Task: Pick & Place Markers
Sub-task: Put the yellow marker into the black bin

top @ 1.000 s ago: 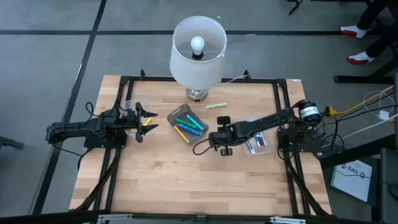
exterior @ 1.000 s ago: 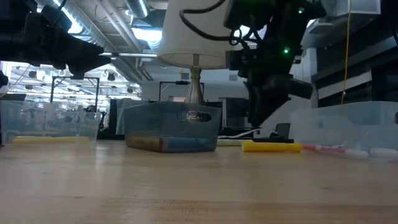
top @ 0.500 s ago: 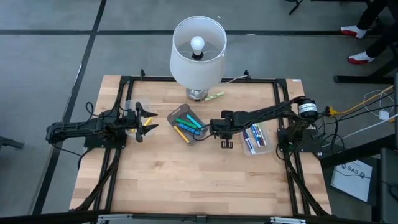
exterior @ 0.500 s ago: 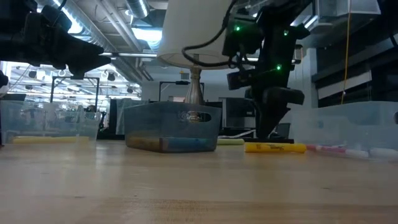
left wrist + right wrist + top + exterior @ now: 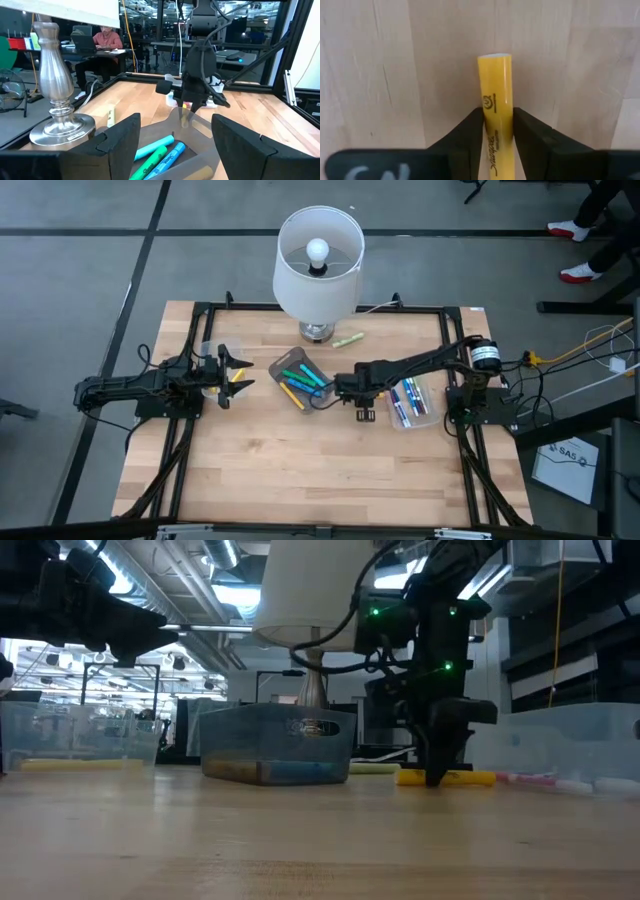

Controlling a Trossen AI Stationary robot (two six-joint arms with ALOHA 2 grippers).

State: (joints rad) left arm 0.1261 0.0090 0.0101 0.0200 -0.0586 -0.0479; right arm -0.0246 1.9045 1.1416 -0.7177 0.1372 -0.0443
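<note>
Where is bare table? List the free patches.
Free: the near half of the table, and the far corner left of the lamp. Crowded: the middle band, where the right gripper is around a yellow marker between centre bin and right bin.

A yellow marker (image 5: 495, 107) with black lettering is seen between the black fingers (image 5: 465, 135) of the right gripper (image 5: 495, 145), on a pale wood-grain table (image 5: 380, 75). Green, cyan, blue and yellow markers (image 5: 303, 381) are held in a clear grey bin (image 5: 283, 365). A white-shaded lamp (image 5: 318, 260) with a silver base is seen at the table's far edge, a light green marker (image 5: 348, 339) beside it.
</note>
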